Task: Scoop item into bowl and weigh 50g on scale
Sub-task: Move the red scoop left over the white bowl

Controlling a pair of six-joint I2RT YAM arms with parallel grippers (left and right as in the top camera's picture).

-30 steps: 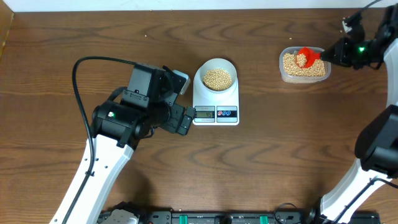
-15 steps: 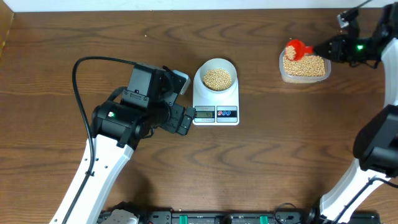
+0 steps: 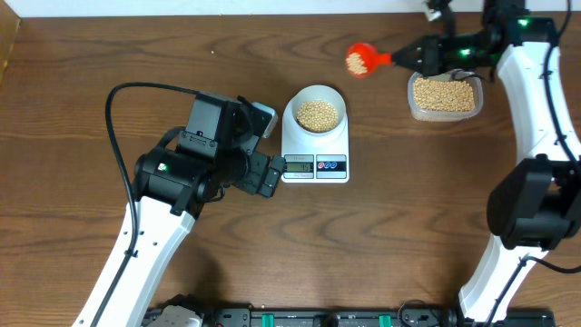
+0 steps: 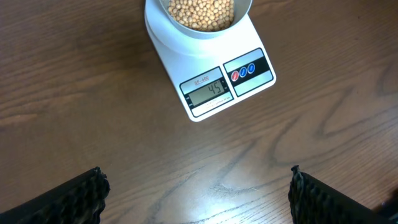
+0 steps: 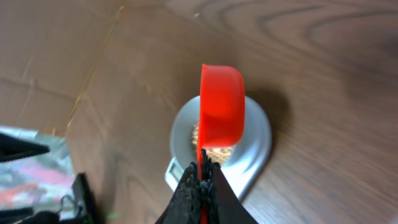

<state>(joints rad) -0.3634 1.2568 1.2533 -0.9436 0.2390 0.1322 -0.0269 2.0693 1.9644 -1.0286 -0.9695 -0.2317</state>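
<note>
Beans (image 4: pixel 199 12) fill the white bowl (image 3: pixel 294 104) on the scale (image 4: pixel 217 87), whose display reads 45. Just left of it, the left pincer (image 4: pixel 197 180) is spread wide. Farther back, the right pincer (image 5: pixel 200 177) clamps a red scoop (image 3: pixel 359 62) carrying more beans above the tabletop (image 3: pixel 408 209), left of the clear tub (image 3: pixel 409 100).

You have one scale (image 3: pixel 314 150), one bowl (image 3: pixel 292 107), one clear tub (image 3: pixel 413 96) and one red scoop (image 3: pixel 359 61). The beans (image 3: pixel 318 114) are too numerous to count.
</note>
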